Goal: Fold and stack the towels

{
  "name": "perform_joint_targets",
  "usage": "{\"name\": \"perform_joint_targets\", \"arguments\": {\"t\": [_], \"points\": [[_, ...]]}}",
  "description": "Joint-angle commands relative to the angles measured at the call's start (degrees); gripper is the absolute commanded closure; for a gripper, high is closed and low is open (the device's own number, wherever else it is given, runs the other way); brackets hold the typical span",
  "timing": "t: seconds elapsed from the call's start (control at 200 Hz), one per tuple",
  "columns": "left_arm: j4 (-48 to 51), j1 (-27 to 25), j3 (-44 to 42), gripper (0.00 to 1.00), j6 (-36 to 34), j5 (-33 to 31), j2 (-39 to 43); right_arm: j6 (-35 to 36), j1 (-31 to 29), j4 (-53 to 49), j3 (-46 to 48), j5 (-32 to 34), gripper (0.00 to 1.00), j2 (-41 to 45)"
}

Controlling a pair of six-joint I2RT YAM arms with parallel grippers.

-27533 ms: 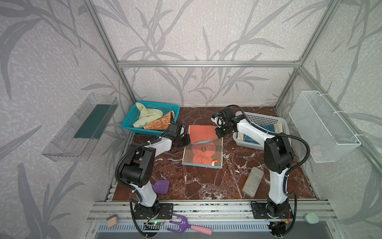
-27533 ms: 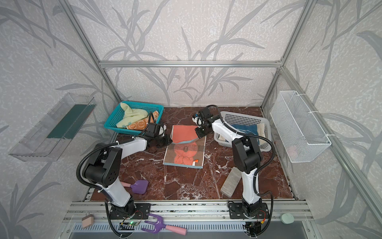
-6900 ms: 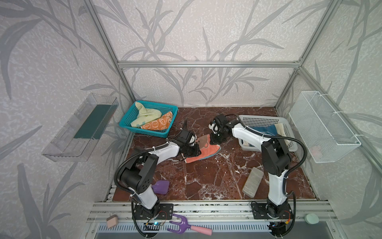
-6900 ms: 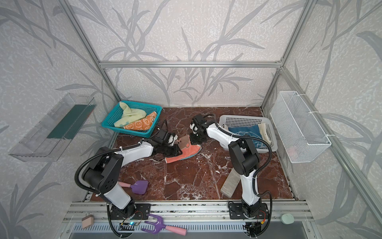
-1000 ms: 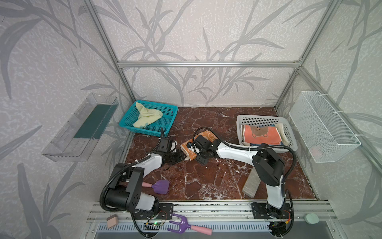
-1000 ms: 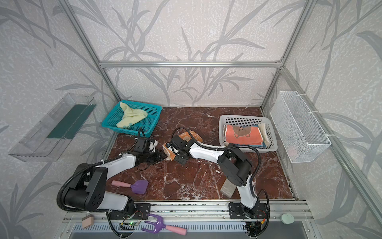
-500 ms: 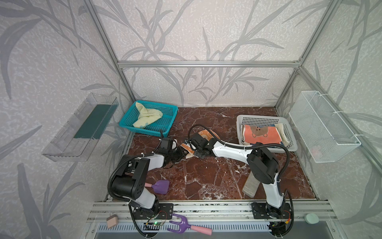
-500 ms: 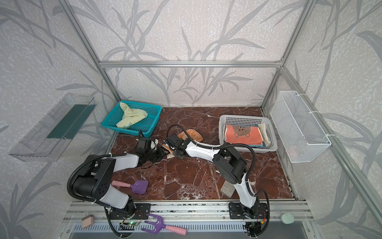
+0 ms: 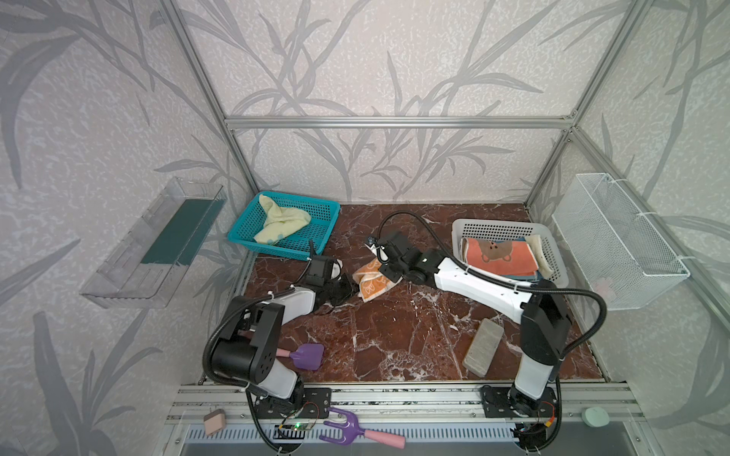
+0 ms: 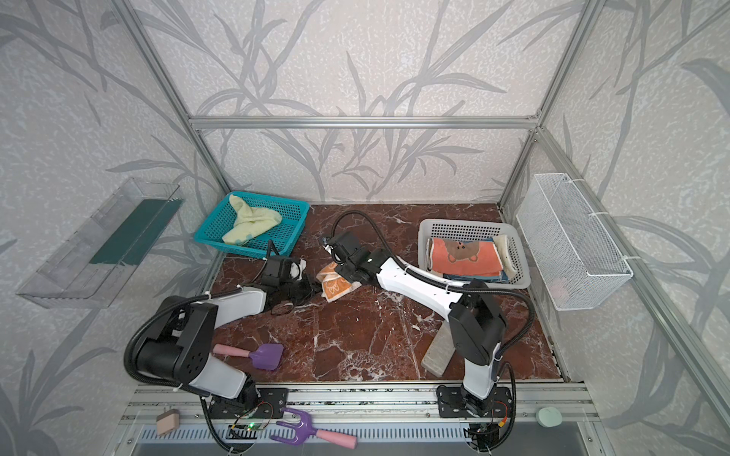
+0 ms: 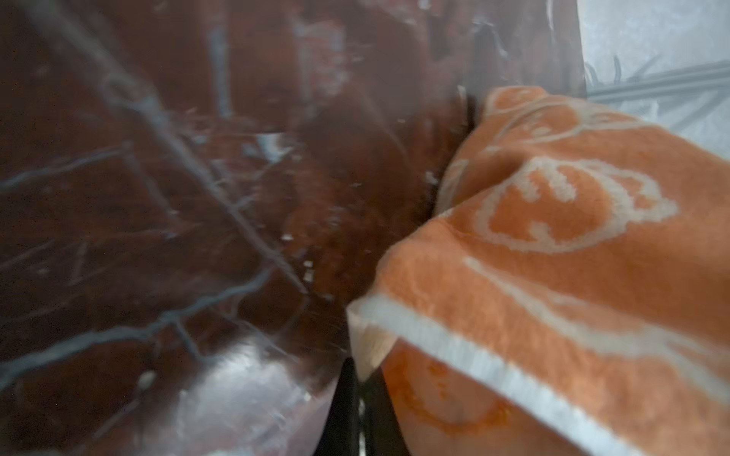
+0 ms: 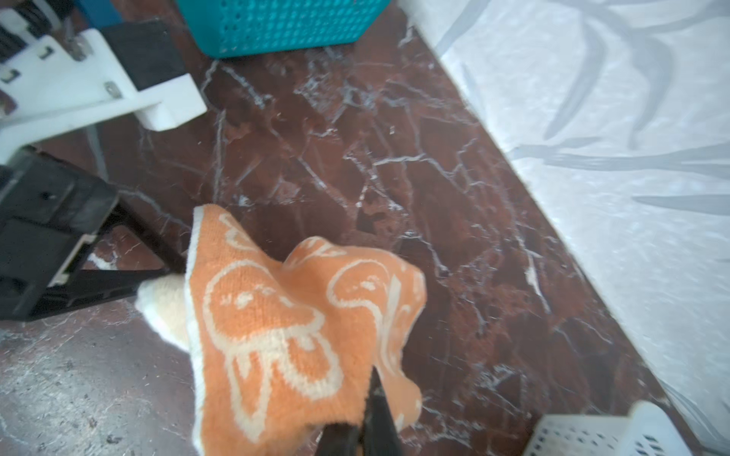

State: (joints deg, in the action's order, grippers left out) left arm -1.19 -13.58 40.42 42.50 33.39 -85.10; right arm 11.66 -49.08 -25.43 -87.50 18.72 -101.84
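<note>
The small orange towel [image 9: 371,278] [image 10: 335,286] with white figures hangs crumpled over the marble floor between both arms. My left gripper [image 11: 361,379] [image 9: 353,290] is shut on its cream-edged corner [image 11: 553,276]. On the towel's opposite edge [image 12: 284,335], my right gripper [image 12: 373,383] [image 9: 385,272] is shut as well. A folded salmon bear towel [image 9: 499,252] [image 10: 462,252] lies in the white basket [image 9: 462,233] on top of a blue towel [image 9: 525,276]. The pale yellow towel [image 9: 280,223] [image 10: 251,223] sits loose in the teal basket [image 9: 312,244].
A grey block [image 9: 482,347] lies front right beside the right arm's base. The purple shovel [image 9: 306,355] is front left by the left arm. On the right wall hangs a wire basket [image 9: 616,241], on the left wall a clear shelf [image 9: 154,248].
Both grippers have closed on the orange towel, one at each side. The right gripper has risen with its edge.
</note>
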Motion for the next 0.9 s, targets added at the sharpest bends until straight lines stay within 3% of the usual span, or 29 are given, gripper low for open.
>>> {"name": "perform_joint_targets", "arguments": {"t": [0.0, 0.17, 0.23, 0.33, 0.39, 0.43, 0.47, 0.56, 0.61, 0.705, 0.805, 0.895], "points": [[15.0, -1.5, 8.7, 1.00, -8.7, 3.4, 7.6, -2.4, 3.7, -7.2, -5.2, 2.8, 1.00, 7.2], [17.6, -2.6, 11.3, 1.00, -4.5, 9.6, 15.2, 0.6, 6.7, -18.2, -16.6, -4.1, 1.00, 7.7], [14.8, -2.6, 8.5, 1.00, 0.3, 10.0, 17.9, 0.0, 8.0, -26.0, -24.6, -10.0, 1.00, 2.7], [1.5, -1.5, -1.1, 1.00, 11.1, 12.5, 20.8, -1.1, 9.9, -35.1, -37.2, -17.1, 1.00, -9.2], [-0.5, 0.2, -5.9, 1.00, 13.5, 12.8, 20.8, -2.3, 11.3, -36.8, -42.8, -23.2, 0.94, -17.5], [1.5, 1.4, -8.1, 1.00, 12.3, 12.3, 20.4, -4.4, 12.3, -37.5, -47.3, -26.3, 0.91, -23.7], [5.7, 2.7, -9.5, 1.00, 9.7, 10.0, 20.2, -6.1, 12.8, -39.3, -54.0, -27.0, 0.81, -30.7], [16.1, 3.8, -10.2, 1.00, 2.1, 1.7, 19.9, -9.4, 13.0, -51.7, -80.4, -27.8, 0.56, -48.2], [21.8, 3.9, -8.7, 0.89, -1.4, -2.0, 19.9, -12.2, 13.1, -57.7, -94.4, -29.3, 0.50, -54.0], [29.4, 3.8, -5.3, 0.72, -5.8, -6.8, 21.0, -13.7, 13.0, -47.9, -70.9, -31.7, 0.45, -43.0], [32.1, 3.5, -3.1, 0.71, -8.8, -11.2, 22.7, -13.7, 13.1, -35.5, -47.7, -31.2, 0.44, -29.6], [33.0, 2.1, -0.5, 0.71, -11.9, -14.7, 21.7, -13.8, 14.1, -31.1, -37.3, -28.6, 0.43, -22.5]]}}
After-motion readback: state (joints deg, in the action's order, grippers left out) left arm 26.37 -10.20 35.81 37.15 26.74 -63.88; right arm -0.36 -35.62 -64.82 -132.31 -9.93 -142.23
